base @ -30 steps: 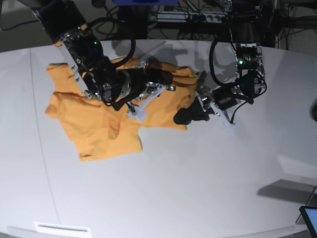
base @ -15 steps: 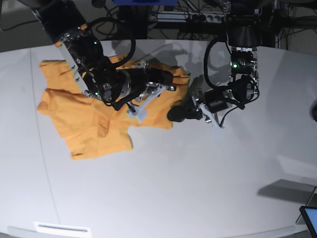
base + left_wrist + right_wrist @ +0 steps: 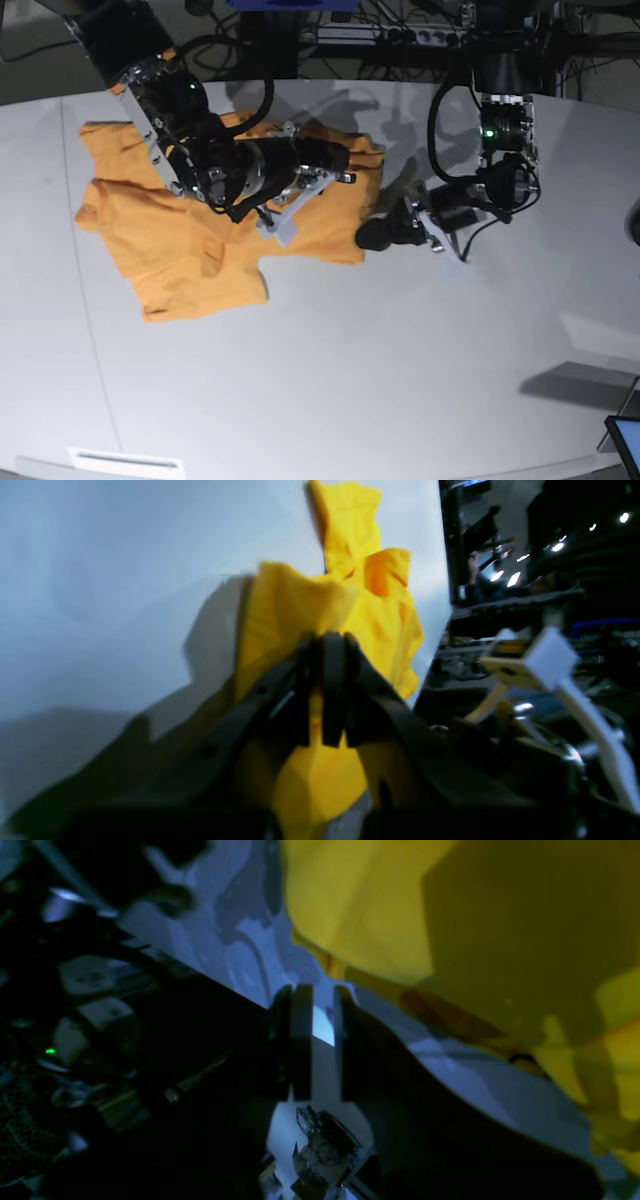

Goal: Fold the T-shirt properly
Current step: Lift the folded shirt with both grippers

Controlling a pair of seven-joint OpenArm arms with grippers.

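While the right gripper (image 3: 317, 1040) hangs slightly parted, empty, the left gripper (image 3: 325, 690) (gaping earlier) now pinches the T-shirt (image 3: 190, 240).

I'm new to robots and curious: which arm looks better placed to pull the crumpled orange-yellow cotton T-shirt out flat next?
Probably the left. The left gripper is shut on an edge of the orange-yellow T-shirt, so it could draw that edge outward. The right gripper hovers by the cloth with nothing between its fingers.

T-shirt (image 3: 190, 255) showing plain orange-yellow, no print; desk (image 3: 380, 370) showing pale grey-white; both arms showing black; white bracket (image 3: 550, 665) showing beside left arm; green light glowing.
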